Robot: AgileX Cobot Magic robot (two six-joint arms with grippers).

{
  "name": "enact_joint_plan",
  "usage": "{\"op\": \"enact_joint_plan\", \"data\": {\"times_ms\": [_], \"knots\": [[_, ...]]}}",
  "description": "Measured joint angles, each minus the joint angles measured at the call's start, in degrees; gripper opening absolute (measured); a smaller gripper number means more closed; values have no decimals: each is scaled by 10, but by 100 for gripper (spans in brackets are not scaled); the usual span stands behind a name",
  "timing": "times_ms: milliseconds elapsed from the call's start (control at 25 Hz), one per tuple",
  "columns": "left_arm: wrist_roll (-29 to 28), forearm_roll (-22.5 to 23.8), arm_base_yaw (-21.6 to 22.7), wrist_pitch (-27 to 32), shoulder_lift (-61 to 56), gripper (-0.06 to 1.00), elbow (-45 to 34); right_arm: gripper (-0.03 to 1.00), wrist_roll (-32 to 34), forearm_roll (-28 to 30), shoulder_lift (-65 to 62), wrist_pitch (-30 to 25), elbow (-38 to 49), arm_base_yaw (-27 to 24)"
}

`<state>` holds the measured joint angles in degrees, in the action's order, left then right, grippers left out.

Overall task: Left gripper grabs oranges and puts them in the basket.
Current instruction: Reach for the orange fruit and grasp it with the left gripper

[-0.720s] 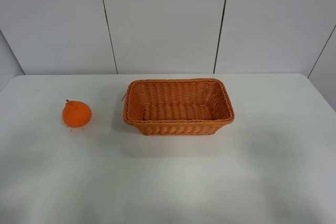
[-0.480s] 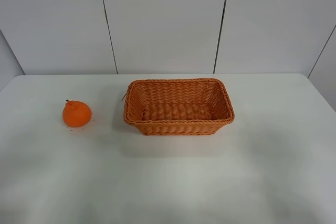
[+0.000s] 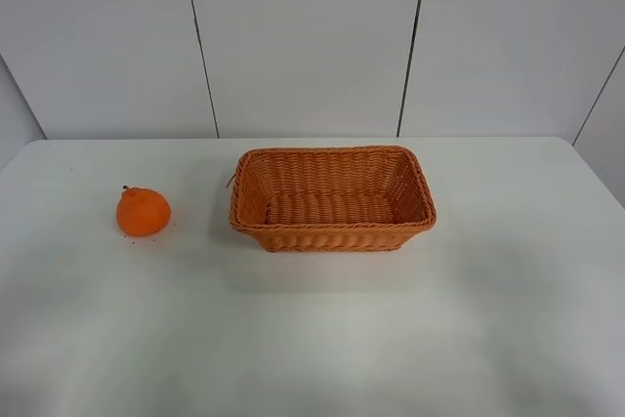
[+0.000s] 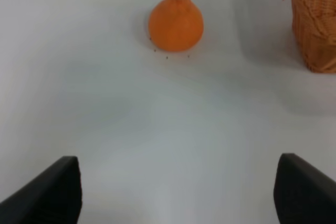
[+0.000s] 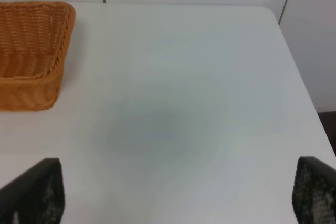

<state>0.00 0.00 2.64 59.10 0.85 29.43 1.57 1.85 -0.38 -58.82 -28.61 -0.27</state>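
Note:
The orange (image 3: pixel 143 211) sits on the white table (image 3: pixel 322 329), left of the wicker basket (image 3: pixel 332 199); the basket holds nothing. No gripper shows in the exterior high view. In the left wrist view the orange (image 4: pixel 175 22) lies ahead of my left gripper (image 4: pixel 178 192), well apart from it, with the basket's corner (image 4: pixel 315 19) to one side. The left fingers (image 4: pixel 50 190) stand wide apart and hold nothing. In the right wrist view my right gripper (image 5: pixel 176 192) is open and empty over bare table, with the basket's end (image 5: pixel 31 51) ahead of it.
The table's right edge and rounded far corner (image 5: pixel 273 17) show in the right wrist view. Grey wall panels (image 3: pixel 312 41) stand behind the table.

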Motion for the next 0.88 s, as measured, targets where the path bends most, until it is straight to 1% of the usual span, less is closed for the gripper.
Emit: {"op": "enact_joint_plan", "data": {"times_ms": [120,280,480,680,880], "knots": [[4,0,0,-1,57,85,22,69,0,0,0,0,0,0],[14,0,0,-7,175,85,71,69,0,0,0,0,0,0],[17,0,0,-36,332,85,146,69,0,0,0,0,0,0],[17,0,0,-38,509,85,244,69,0,0,0,0,0,0],[17,0,0,-22,700,85,356,69,0,0,0,0,0,0]]}}
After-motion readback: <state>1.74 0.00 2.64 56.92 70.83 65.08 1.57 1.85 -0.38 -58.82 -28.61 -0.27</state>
